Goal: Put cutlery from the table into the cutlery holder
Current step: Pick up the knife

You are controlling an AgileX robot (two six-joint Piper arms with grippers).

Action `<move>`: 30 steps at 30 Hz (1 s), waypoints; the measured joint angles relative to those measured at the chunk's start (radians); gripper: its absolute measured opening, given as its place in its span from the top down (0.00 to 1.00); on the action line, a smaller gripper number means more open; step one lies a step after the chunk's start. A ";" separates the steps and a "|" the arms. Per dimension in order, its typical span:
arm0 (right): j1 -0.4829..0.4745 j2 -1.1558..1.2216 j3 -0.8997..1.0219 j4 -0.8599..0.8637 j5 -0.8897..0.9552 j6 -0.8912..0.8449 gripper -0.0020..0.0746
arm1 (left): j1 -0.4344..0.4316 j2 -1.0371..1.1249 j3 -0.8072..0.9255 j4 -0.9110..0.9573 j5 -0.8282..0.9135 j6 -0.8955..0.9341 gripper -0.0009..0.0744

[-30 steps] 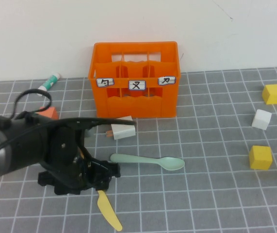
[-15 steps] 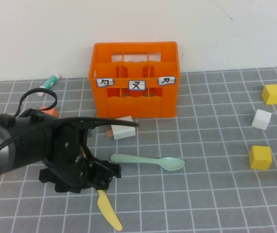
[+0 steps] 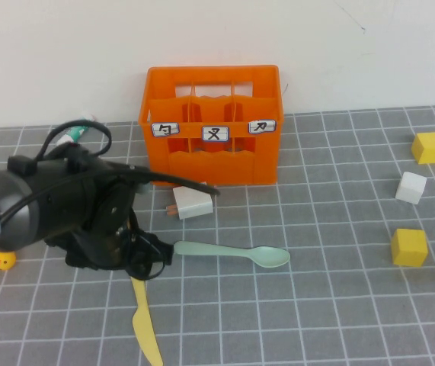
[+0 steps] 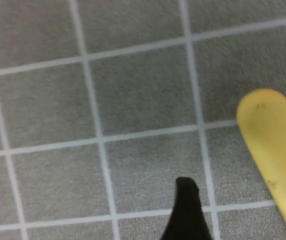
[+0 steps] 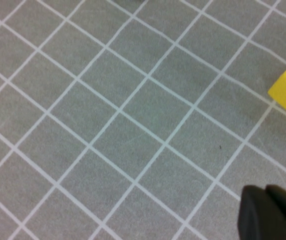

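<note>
The orange cutlery holder (image 3: pixel 213 126) stands at the back of the grey grid table (image 3: pixel 331 305). A mint-green spoon (image 3: pixel 232 252) lies flat in front of it. A pale yellow knife (image 3: pixel 145 324) lies near the front edge, and its upper end runs under my left arm. My left gripper (image 3: pixel 141 263) is low over that end and mostly hidden by the arm. In the left wrist view one black finger (image 4: pixel 187 205) shows, apart from the knife (image 4: pixel 275 150), so the jaws stand open. My right gripper (image 5: pixel 265 212) shows only in its wrist view, shut and empty over bare table.
A white block (image 3: pixel 192 202) lies just in front of the crate. A green-capped glue stick (image 3: pixel 76 131) sits at the back left. Two yellow cubes (image 3: pixel 428 147) (image 3: pixel 408 246) and a white cube (image 3: pixel 411 187) sit at the right. A small yellow object (image 3: pixel 1 261) lies by the left edge.
My left arm has moved back and to the left. The knife has swung and shifted left, now pointing more straight at the front edge. The small yellow object at the left has come into view.
</note>
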 joint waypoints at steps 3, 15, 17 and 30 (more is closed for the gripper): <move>0.000 0.000 0.000 0.000 0.000 0.002 0.98 | 0.000 0.000 -0.017 -0.002 0.026 -0.030 0.37; 0.000 0.000 0.000 0.002 -0.010 0.002 0.98 | 0.000 0.000 -0.019 -0.121 0.027 -0.035 0.45; 0.000 0.000 0.000 0.002 -0.010 0.002 0.98 | 0.000 0.000 -0.019 -0.121 0.030 -0.033 0.49; 0.000 0.000 0.000 0.005 0.001 0.004 0.98 | 0.000 0.000 -0.019 -0.147 0.039 -0.028 0.56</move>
